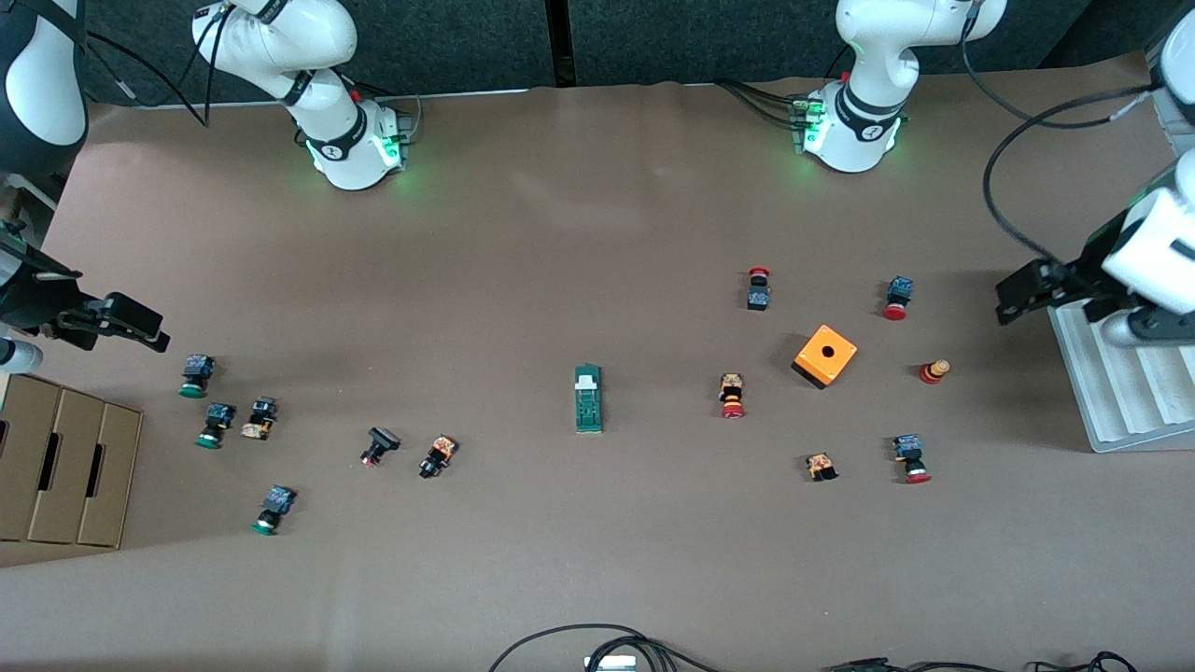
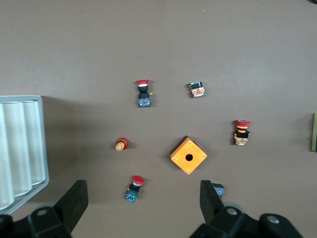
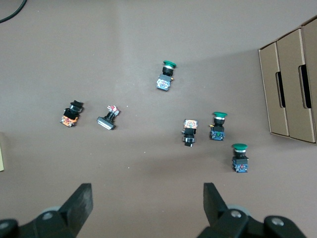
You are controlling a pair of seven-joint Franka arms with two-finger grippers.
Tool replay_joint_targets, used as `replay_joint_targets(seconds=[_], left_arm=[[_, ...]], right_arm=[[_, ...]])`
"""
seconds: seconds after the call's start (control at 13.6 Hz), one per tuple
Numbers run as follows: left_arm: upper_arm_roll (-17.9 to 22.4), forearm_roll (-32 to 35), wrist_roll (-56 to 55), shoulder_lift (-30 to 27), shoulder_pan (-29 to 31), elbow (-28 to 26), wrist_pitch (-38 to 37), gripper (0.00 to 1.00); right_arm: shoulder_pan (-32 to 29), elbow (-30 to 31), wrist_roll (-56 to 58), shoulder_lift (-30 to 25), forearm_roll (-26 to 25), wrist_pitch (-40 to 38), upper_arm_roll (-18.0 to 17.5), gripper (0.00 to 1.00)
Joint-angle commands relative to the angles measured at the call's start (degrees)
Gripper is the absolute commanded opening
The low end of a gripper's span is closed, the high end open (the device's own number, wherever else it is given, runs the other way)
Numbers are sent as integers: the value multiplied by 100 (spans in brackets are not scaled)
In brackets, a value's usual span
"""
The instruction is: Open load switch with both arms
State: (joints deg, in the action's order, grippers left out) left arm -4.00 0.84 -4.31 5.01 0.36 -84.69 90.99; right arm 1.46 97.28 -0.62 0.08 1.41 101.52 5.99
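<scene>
The load switch (image 1: 588, 399) is a narrow dark-green block with a white end piece, lying flat at the middle of the table. Only a sliver of the load switch (image 2: 315, 131) shows at the edge of the left wrist view. My right gripper (image 1: 140, 324) hovers open over the right arm's end of the table, close to the green push buttons, and nothing sits inside the right gripper (image 3: 147, 203). My left gripper (image 1: 1013, 297) hovers open over the left arm's end, beside the white rack; inside the left gripper (image 2: 143, 201) only a red push button (image 2: 134, 188) shows on the table below.
An orange cube with a hole (image 1: 825, 356) and several red push buttons (image 1: 733, 395) lie toward the left arm's end. Green push buttons (image 1: 214, 425) and black ones (image 1: 378, 444) lie toward the right arm's end. Cardboard boxes (image 1: 65, 471) and a white ridged rack (image 1: 1116, 383) flank the table.
</scene>
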Motion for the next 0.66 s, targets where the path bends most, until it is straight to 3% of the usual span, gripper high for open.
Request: replay_joint_targets(seconds=[0.0,0.44,0.59], left_arm=[[5,66,-210,53,17,66,-56,100],[5,57,-781,79,34,58,-64,100],[-4,13,-773,97,297,58,-56,100]], right_arm=[[29,-112,10,63,-79,26,16,99],[29,-112,10,63,-79,26,16,99],[29,-112,10,63,-79,35,16,99]])
